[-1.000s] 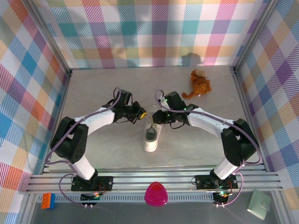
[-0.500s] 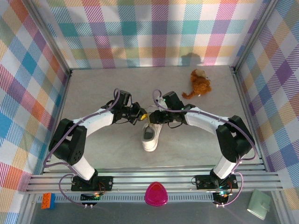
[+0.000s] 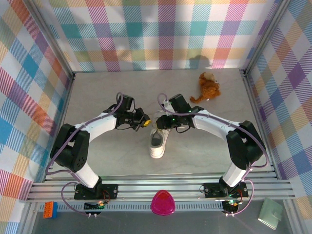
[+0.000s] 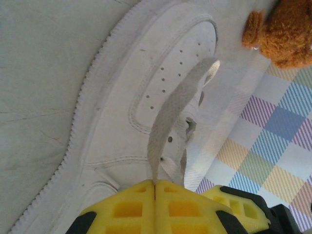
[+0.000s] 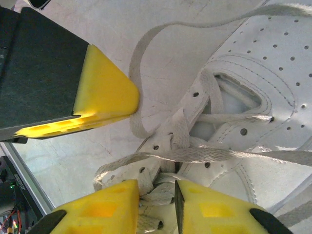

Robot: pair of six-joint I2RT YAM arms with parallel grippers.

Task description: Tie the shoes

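Observation:
The white shoe (image 3: 157,141) lies mid-table with its toe pointing to the back; it also shows in the left wrist view (image 4: 122,97) and the right wrist view (image 5: 263,73). My left gripper (image 3: 145,123) sits just left of the shoe's front, shut (image 4: 155,184) on a flat white lace (image 4: 168,117) that arcs slack from the shoe. My right gripper (image 3: 165,123) hovers over the lacing, its yellow fingers (image 5: 97,212) apart around the crossed laces (image 5: 161,192) at the tongue. Another lace (image 5: 219,155) stretches across the eyelets, and a loose one (image 5: 134,63) curls on the table.
A brown-and-white plush toy (image 3: 208,87) lies at the back right, also seen beyond the toe (image 4: 285,29). The grey table (image 3: 97,92) is walled by checked panels and metal rails. My left gripper's yellow finger (image 5: 105,90) sits close beside the right gripper.
The left gripper has drawn slightly left and nearer, keeping its lace. The right gripper has shifted a little left over the lacing.

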